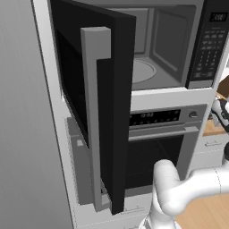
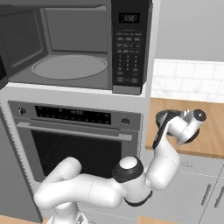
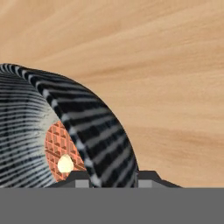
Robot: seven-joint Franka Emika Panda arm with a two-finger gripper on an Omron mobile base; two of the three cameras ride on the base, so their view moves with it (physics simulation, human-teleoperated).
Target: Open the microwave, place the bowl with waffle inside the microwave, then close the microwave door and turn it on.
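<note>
My hand pinches the rim of the bowl, one finger inside the wall and one outside. The bowl sits on the wooden bench right of the microwave, with the waffle lying inside it. The microwave door stands swung open, the turntable bare.

This is a kitchen. A built-in microwave sits above a silver oven. Beside them are a wooden surface and white wall tiles.
</note>
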